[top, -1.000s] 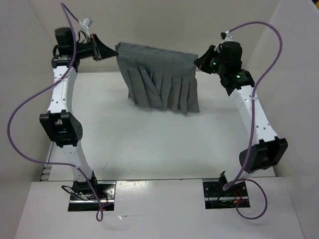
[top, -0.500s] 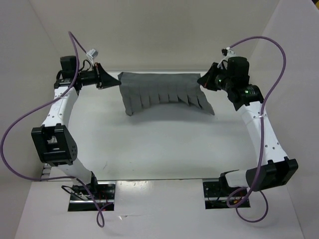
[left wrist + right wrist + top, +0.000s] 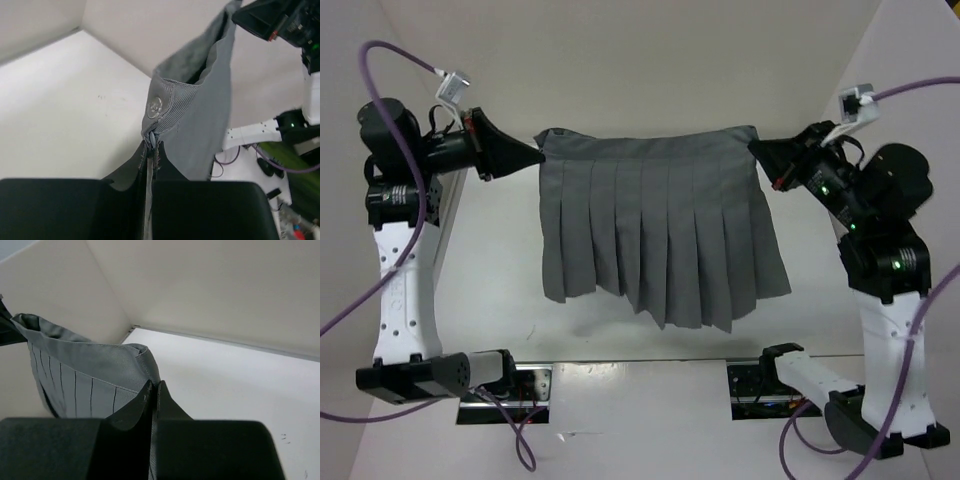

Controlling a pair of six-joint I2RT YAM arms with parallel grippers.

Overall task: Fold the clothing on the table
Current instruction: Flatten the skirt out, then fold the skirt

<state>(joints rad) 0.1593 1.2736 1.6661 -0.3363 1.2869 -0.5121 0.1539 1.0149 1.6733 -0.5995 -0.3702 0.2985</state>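
The clothing point(image 3: 660, 230), a grey pleated skirt, hangs spread out in the air above the white table point(image 3: 500, 300), waistband on top and hem dangling free. My left gripper point(image 3: 538, 152) is shut on the waistband's left corner; the left wrist view shows that corner point(image 3: 172, 107) with its metal button and zip pinched between my fingers point(image 3: 151, 147). My right gripper point(image 3: 756, 148) is shut on the waistband's right corner, and the right wrist view shows the band point(image 3: 100, 365) nipped at my gripper tips point(image 3: 154, 386).
White walls point(image 3: 650, 60) enclose the table at the back and sides. Both arm bases point(image 3: 505, 385) are bolted at the near edge, with purple cables point(image 3: 350, 300) looping beside each arm.
Both arms have risen and swung toward the near side, lifting the skirt higher above the table. It now hangs full length and spread wide, where before it hung in the air lower and farther back.
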